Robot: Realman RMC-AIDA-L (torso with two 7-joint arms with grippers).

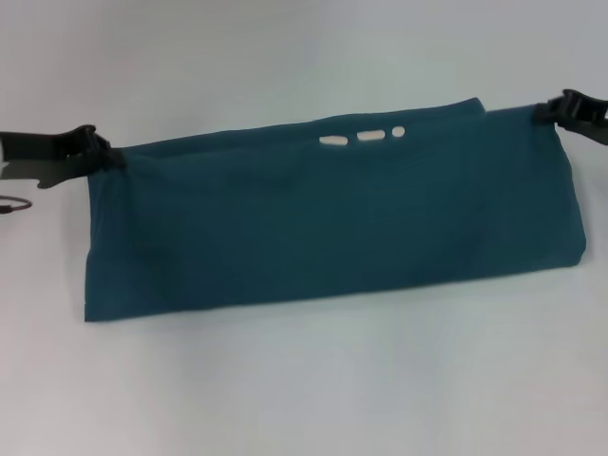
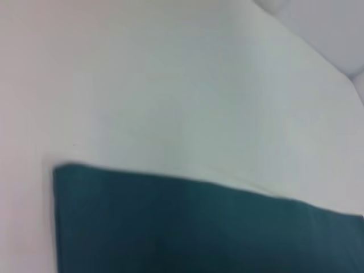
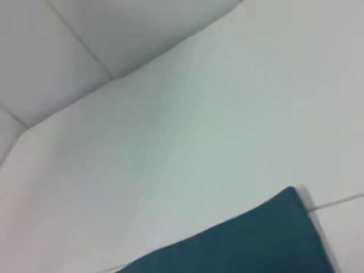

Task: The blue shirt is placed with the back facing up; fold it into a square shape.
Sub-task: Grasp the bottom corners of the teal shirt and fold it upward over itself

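Folded into a long horizontal band, the blue shirt stretches across the white table, lower edge resting on the surface, upper edge lifted at both ends. Pinched at the upper left corner by the left gripper, jaws closed together on the cloth there. Pinched at the upper right corner by the right gripper, likewise clamped on the fabric, a little higher and farther back than the left. Drawn fairly taut between the two, with shallow creases running along the middle. Just below the upper edge, right of centre, three small white marks showing on the teal, too little of them visible to read. Behind the top edge near those marks, a second layer of cloth peeking up.

Seen from the left wrist, only one squared corner of the blue shirt against the pale table; no fingers in that view. Seen from the right wrist, another corner of the blue shirt cut off at the frame's edge, with seams of the white backdrop beyond; no fingers there either. Sleeves and collar hidden inside the fold. Both arms cut off at the head view's edges, only the dark gripper ends in sight. A thin dark loop at the far left edge, too cropped to identify.
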